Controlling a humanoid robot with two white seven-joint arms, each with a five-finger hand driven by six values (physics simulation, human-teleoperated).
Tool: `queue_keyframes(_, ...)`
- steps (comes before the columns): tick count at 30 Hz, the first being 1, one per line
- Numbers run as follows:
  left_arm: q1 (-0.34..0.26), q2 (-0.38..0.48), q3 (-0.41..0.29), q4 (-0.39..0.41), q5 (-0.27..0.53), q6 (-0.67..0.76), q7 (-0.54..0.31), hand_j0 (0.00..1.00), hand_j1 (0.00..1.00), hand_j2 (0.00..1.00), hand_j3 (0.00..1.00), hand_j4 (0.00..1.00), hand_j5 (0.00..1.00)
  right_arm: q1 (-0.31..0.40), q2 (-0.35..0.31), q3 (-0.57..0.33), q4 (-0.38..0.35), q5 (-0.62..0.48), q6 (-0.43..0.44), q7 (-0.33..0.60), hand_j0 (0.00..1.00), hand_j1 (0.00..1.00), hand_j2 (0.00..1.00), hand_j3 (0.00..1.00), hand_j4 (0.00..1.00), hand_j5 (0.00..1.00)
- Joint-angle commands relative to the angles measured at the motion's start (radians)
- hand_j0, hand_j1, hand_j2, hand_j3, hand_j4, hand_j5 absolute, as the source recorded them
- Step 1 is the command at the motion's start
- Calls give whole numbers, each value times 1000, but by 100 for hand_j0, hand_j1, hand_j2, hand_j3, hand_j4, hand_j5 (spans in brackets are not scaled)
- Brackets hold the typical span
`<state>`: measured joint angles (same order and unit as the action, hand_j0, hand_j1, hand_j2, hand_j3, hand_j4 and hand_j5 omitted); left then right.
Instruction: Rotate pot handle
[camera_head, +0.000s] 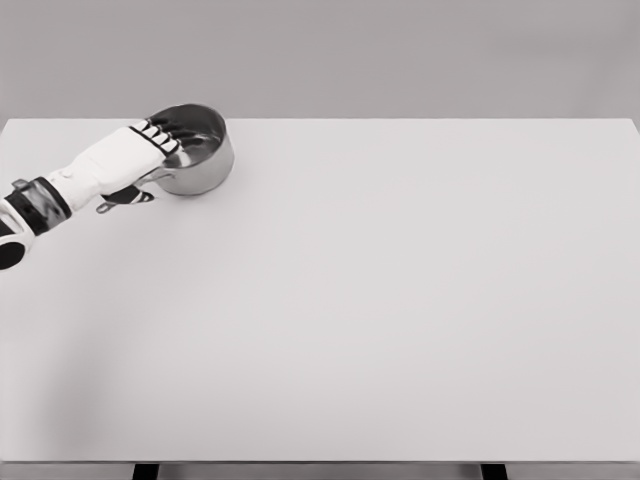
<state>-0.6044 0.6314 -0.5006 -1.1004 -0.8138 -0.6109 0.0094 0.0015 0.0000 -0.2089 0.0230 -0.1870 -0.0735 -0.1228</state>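
A shiny steel pot (200, 160) stands at the far left of the white table (380, 300). Its handle (128, 198) points toward the lower left and is mostly hidden under my left hand; only its steel root by the pot and its looped metal end show. My left hand (160, 135) reaches in from the left edge and lies over the pot's left rim. Its fingers (168, 128) are stretched out flat across the rim and over the pot's opening, not curled round anything I can see. Whether the thumb touches the handle is hidden beneath the palm.
The table's back edge (320, 119) runs just behind the pot, with a grey wall beyond. Two dark table legs (146, 471) show under the front edge.
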Motion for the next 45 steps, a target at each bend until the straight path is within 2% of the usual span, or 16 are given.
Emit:
queue_keyframes(1,0,24,11,4,7,0,0,100,100,100,100,100,100,0,0,-1,0,0,0,0,100,100,100,100,100,100)
queue_keyframes(2,0,27,28,4,5,0,1,100,100,100,100,100,100,0,0,0,0,0,0,0,100,100,100,100,100,100)
queue_keyframes(25,-15,51,45,140,5,0,1,100,100,100,100,100,100,0,0,0,0,0,0,0,100,100,100,100,100,100)
queue_keyframes(45,-61,48,51,235,5,0,1,100,100,100,100,100,100,0,0,0,0,0,0,0,100,100,100,100,100,100)
